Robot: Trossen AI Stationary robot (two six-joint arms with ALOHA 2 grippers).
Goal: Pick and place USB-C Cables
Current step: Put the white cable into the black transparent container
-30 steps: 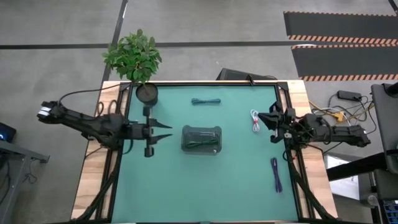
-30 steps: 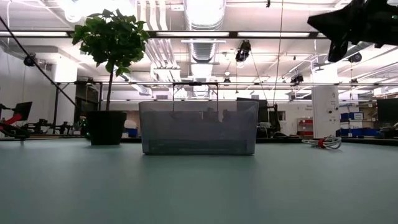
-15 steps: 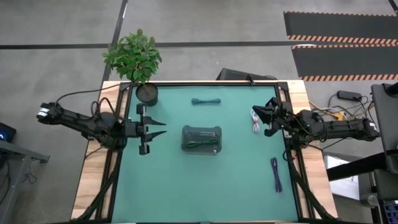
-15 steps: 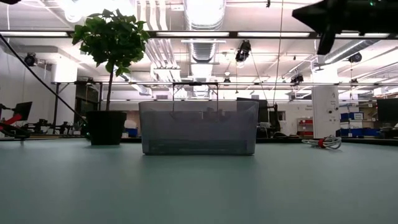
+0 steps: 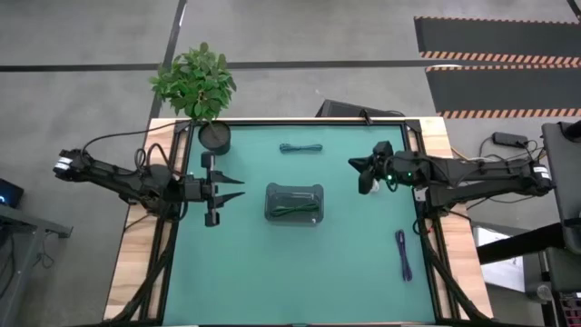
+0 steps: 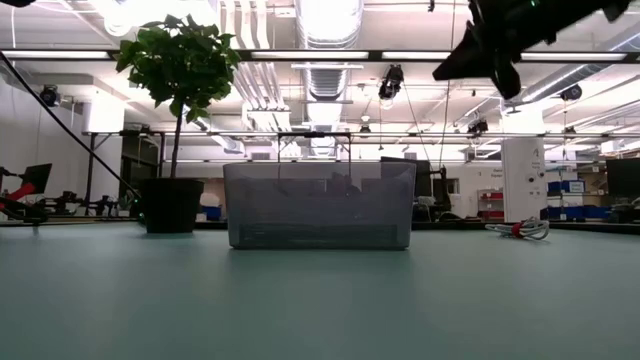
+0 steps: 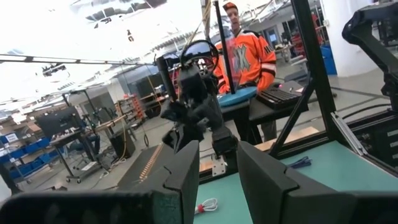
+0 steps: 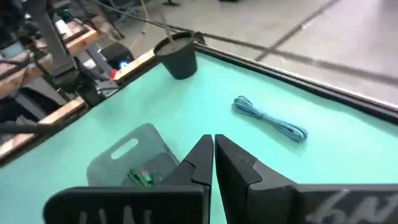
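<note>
Right end effector (image 5: 363, 173): fingers pressed together, empty, above white-red cable.
Left end effector (image 5: 238, 188): fingers apart, empty.
Writing: none legible.

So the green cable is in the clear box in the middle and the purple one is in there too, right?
Not quite. The green cable is in the clear box, but the purple cable is not. The high view shows it lying on the green mat near the right edge, well apart from the box.
</note>
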